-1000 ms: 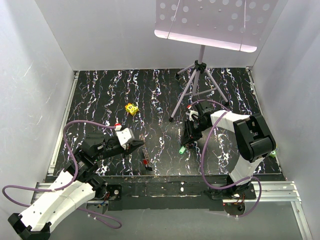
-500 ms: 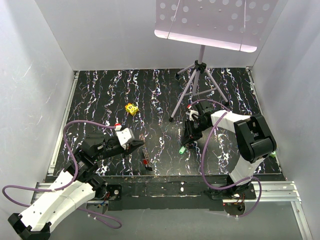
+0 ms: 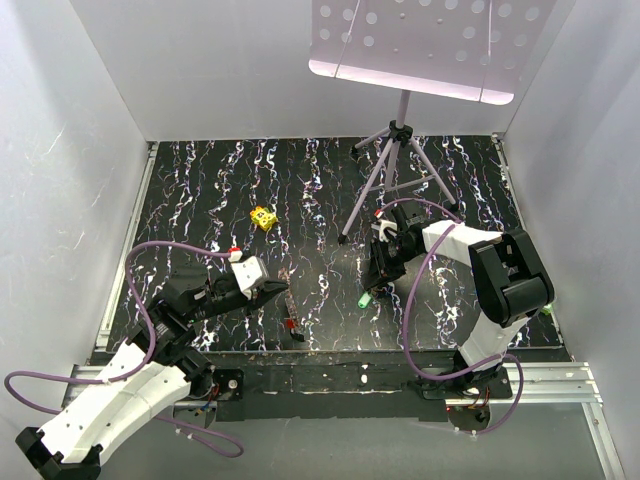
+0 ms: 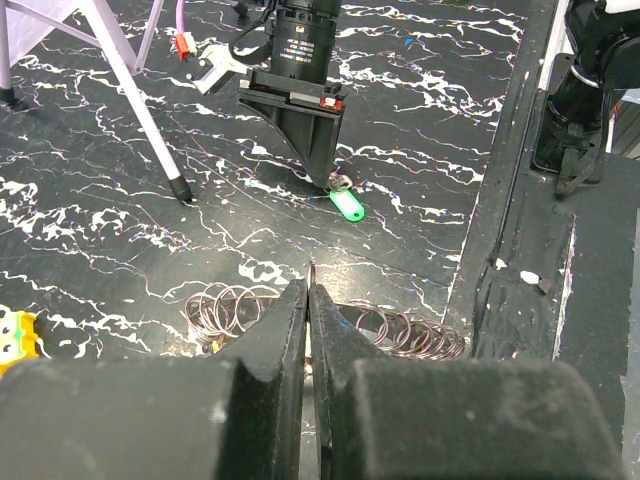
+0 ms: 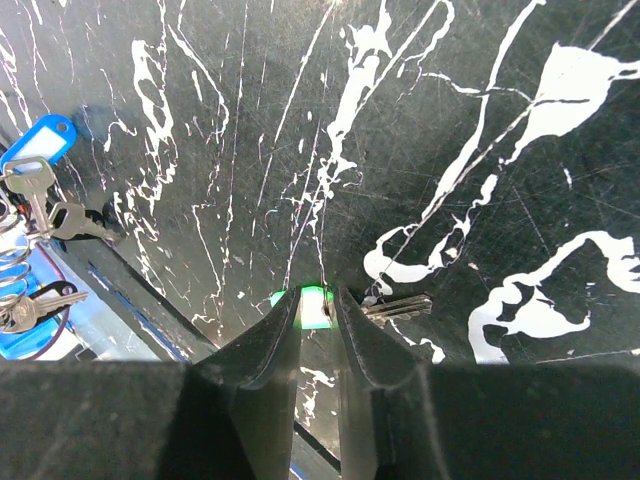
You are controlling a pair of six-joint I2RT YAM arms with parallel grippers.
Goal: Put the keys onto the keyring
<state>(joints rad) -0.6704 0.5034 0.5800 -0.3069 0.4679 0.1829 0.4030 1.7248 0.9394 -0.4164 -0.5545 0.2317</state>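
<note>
A key with a green plastic head (image 5: pixel 314 302) lies flat on the black marbled table, its metal blade (image 5: pixel 400 306) pointing right. My right gripper (image 5: pixel 318 300) points down at it, and the jaws are still partly open around the green head. The top view has this gripper (image 3: pixel 370 289) right of centre, with the green key (image 3: pixel 364 299) at its tips. My left gripper (image 4: pixel 308 290) is shut on the keyring (image 4: pixel 312 270), which shows only as a thin metal edge sticking out past the tips. From above, the left gripper (image 3: pixel 283 290) hovers left of centre.
A row of coiled wire rings (image 4: pixel 400 330) lies just beyond the left fingertips. A blue-headed key (image 5: pixel 40 140) and bare keys (image 5: pixel 60 220) lie near the coil. A grey tripod stand (image 3: pixel 390 170) rises at the back. There is a yellow spotted block (image 3: pixel 263 217) and a small red piece (image 3: pixel 293 325).
The right jaws have drawn closer together around the green key's head. Both arms otherwise stay where they were.
</note>
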